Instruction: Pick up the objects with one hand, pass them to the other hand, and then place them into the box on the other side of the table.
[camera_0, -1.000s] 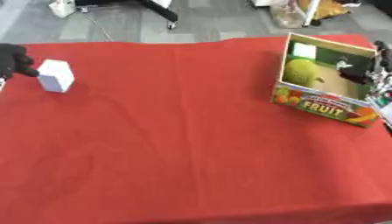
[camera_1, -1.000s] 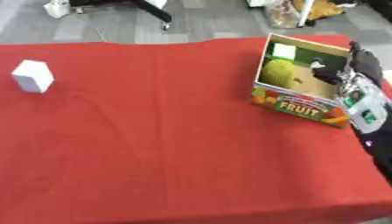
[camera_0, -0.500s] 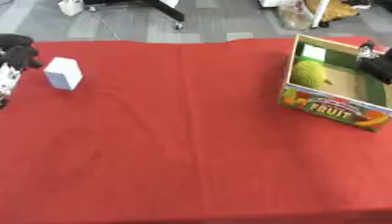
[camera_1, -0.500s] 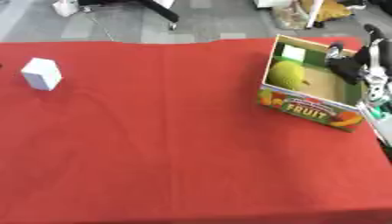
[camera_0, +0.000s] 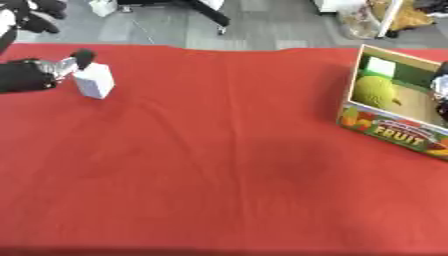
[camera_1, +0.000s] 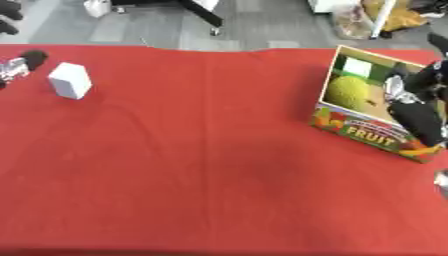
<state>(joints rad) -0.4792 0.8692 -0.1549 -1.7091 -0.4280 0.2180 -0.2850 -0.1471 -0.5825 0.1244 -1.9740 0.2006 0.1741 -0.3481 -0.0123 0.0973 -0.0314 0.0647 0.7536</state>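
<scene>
Since 1 s ago the left hand (camera_0: 35, 74) has come in closer to the white block (camera_0: 94, 81) at far left of the red tablecloth (camera_0: 219, 160); a fingertip now hangs in the air above the block, fingers almost fully open, nothing gripped. Block stands upright, well apart from the box (camera_1: 372, 127) w/ "FRUIT" on its front, which holds a green round fruit (camera_1: 346, 90). Right hand (camera_1: 411, 100) hangs over the box's right side, can't tell whether its fingers are spread or curled.

A red cloth-covered table (camera_0: 219, 165) filled the view; beyond its far edge lay grey floor (camera_0: 289, 30) and black chair legs (camera_0: 206, 11).
</scene>
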